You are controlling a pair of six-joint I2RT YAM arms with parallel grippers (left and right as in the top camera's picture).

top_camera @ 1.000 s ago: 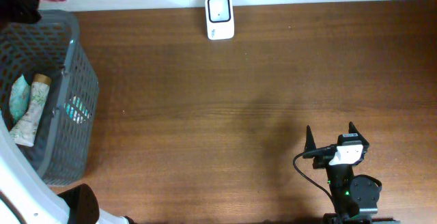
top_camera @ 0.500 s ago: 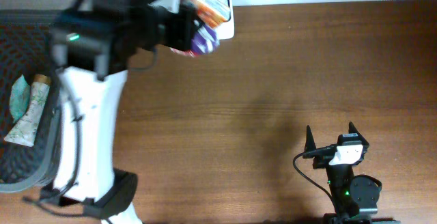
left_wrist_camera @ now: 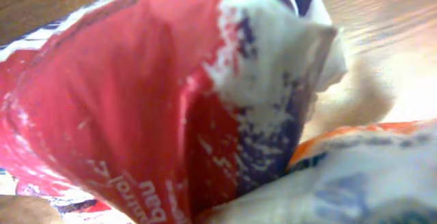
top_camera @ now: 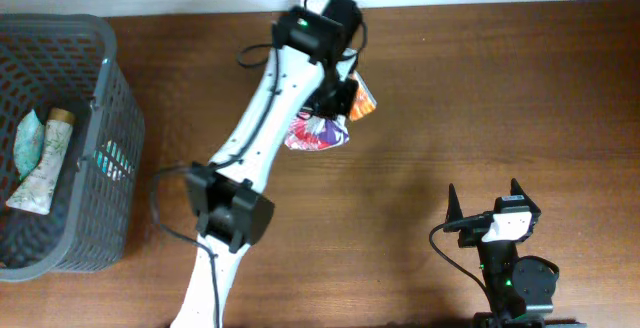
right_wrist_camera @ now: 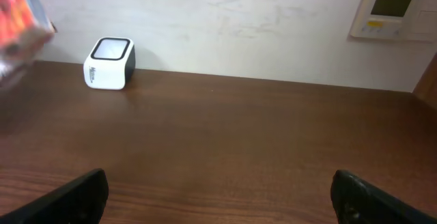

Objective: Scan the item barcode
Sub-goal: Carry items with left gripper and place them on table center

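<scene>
One crinkly snack packet [top_camera: 318,133] hangs pinched in the closed left gripper [top_camera: 337,100] near the white barcode scanner [right_wrist_camera: 109,63]; best to turn its barcode side, not visible here, flat to the scanner window, right gripper [top_camera: 483,193] wide, empty.

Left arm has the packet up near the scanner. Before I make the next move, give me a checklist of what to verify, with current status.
1. Grip on the packet: ok. The left gripper has its fingers shut on it.
2. Position of the scanner: ok. It stands upright by the wall.
3. Packet over the scanner's window: not ok. It seems to hang on the table side of the scanner.
4. Barcode facing the scanner: cannot tell. The left wrist view shows only crumpled wrapper.
5. Clearance from the right gripper: ok. It is open and parked at the near edge.
</scene>
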